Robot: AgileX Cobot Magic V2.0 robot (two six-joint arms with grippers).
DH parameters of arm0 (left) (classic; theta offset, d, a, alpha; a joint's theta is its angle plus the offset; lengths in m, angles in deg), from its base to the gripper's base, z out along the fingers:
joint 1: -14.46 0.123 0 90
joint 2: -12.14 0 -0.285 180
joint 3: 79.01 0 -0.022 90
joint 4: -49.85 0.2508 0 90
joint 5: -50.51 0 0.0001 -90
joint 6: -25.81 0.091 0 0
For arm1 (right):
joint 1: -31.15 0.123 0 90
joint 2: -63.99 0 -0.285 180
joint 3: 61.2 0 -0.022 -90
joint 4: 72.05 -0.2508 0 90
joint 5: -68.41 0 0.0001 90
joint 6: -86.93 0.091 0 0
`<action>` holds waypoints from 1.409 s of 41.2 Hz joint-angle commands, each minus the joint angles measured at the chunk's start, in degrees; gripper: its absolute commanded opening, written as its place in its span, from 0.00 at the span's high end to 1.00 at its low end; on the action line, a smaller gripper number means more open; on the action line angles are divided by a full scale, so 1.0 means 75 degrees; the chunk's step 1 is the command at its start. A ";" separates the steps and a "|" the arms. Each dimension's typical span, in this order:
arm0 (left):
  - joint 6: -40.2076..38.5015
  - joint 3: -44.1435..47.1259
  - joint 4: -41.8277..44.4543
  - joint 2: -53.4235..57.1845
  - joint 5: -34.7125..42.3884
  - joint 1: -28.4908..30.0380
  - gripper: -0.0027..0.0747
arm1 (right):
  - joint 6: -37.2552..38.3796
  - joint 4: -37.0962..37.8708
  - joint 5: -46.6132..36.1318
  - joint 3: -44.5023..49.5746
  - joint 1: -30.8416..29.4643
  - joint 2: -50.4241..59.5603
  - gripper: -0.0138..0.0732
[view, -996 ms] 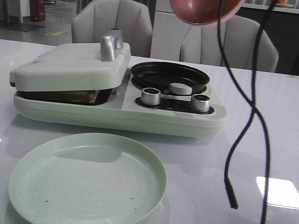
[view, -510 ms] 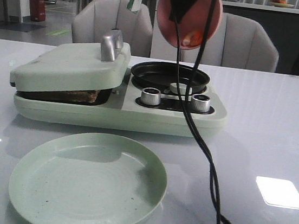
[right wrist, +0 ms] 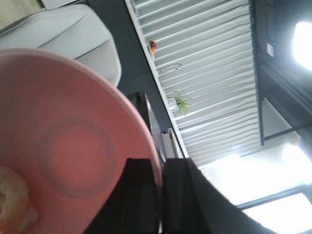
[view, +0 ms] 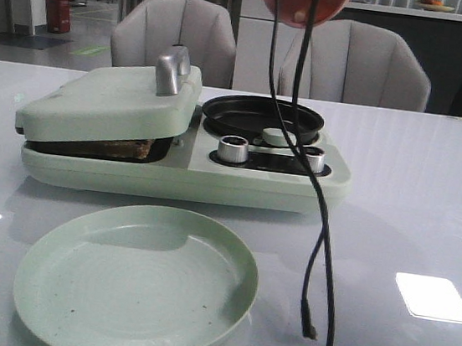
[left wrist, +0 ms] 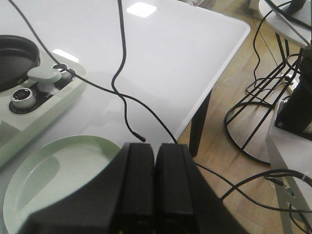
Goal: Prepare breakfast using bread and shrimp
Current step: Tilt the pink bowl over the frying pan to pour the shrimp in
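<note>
The right hand [right wrist: 158, 204] was clenched on the rim of a pink plate [right wrist: 73, 146], which hung tilted high above the cooker [view: 180, 175], at the top edge of the front view. One shrimp [right wrist: 12, 202] lay on the plate's face at its rim; whether more rode on it could not be told. The black pan [view: 261, 116], at the right half of the cooker, stood open and empty, almost straight below the plate. By judgement the coming move turned on this vertical relation: the shrimp lay above the pan, so the tilted plate had only to be brought down over the pan and tipped further. The right arm was the nearer to the pan.

The bread [view: 112, 147] sat under the cooker's closed lid [view: 109, 103], at the left half of the cooker; only a dark crust edge showed in the gap. A green plate [view: 138, 280] lay empty on the surface [view: 429, 206] in front of the cooker. A black cable [view: 317, 260] hung down in front of the cooker's knobs [view: 234, 149].

The left hand [left wrist: 155, 185] had its fingers pressed together on nothing, poised above the near rim of the green plate.
</note>
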 commanded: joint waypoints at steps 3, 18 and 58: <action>0.0007 -0.0215 -0.0204 0.0002 0.0424 -0.0039 0.84 | -0.0317 0.0724 0.0103 -0.0632 -0.0007 0.0558 0.82; 0.0007 -0.0215 -0.0204 0.0002 0.0424 -0.0039 0.84 | -0.0710 0.0724 0.0160 -0.1074 0.0000 0.0334 0.82; 0.0007 -0.0215 -0.0204 0.0002 0.0424 -0.0039 0.84 | -0.1295 0.0691 0.0919 -0.1678 0.0441 -0.0309 0.82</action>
